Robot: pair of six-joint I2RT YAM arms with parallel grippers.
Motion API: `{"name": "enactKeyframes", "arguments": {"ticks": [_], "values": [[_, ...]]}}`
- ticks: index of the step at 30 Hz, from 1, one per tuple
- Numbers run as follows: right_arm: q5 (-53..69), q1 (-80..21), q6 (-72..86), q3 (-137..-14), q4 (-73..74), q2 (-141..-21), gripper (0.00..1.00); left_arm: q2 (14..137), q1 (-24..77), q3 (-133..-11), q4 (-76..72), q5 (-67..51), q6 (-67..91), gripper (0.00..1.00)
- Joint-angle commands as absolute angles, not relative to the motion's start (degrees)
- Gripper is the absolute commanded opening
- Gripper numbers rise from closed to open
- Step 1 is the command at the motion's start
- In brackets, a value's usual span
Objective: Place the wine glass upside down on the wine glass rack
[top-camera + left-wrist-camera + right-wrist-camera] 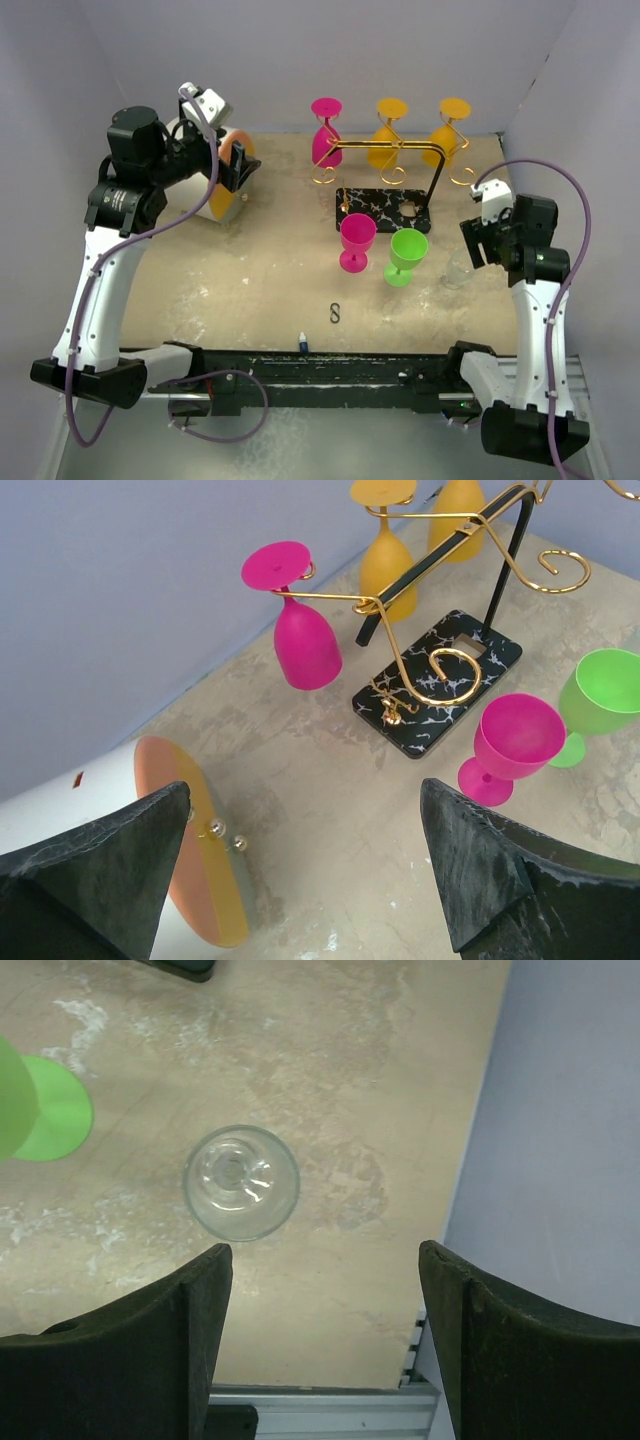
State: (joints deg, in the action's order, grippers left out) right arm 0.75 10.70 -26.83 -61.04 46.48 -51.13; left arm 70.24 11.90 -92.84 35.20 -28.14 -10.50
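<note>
The wine glass rack (384,209) has a gold wire frame on a black marbled base (440,685). A pink glass (325,135) and two orange glasses (388,138) hang upside down from it. Three wine glasses stand upright on the table: a pink one (357,243), a green one (406,256) and a clear one (241,1182). My right gripper (325,1248) is open above the table just near of the clear glass, holding nothing. At the far left my left gripper (305,790) is wide open and empty, beside an orange-faced white roll (190,860).
The grey side wall (570,1140) stands close on the right of the clear glass, and the table's metal front rail (320,1400) runs just below it. A small black loop (335,313) and a tiny blue-capped item (302,342) lie near the front edge.
</note>
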Motion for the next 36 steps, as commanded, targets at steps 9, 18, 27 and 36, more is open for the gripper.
{"name": "enactKeyframes", "arguments": {"ticks": [9,18,27,36], "values": [[11.21,19.06,-28.04,-60.18,44.47,-60.11,0.74,67.98,9.89,-92.48,32.80,-30.51,-10.31,0.99],[15.99,24.08,-31.35,-59.97,44.90,-67.69,0.58,68.10,9.07,-92.49,33.19,-31.23,-10.37,0.99],[24.09,24.57,-36.85,-61.30,45.44,-74.48,0.54,68.01,8.61,-91.67,32.85,-31.48,-10.39,0.99],[23.48,24.52,-37.54,-61.89,43.60,-79.15,0.44,67.99,8.09,-91.41,32.64,-31.60,-10.54,0.99]]}}
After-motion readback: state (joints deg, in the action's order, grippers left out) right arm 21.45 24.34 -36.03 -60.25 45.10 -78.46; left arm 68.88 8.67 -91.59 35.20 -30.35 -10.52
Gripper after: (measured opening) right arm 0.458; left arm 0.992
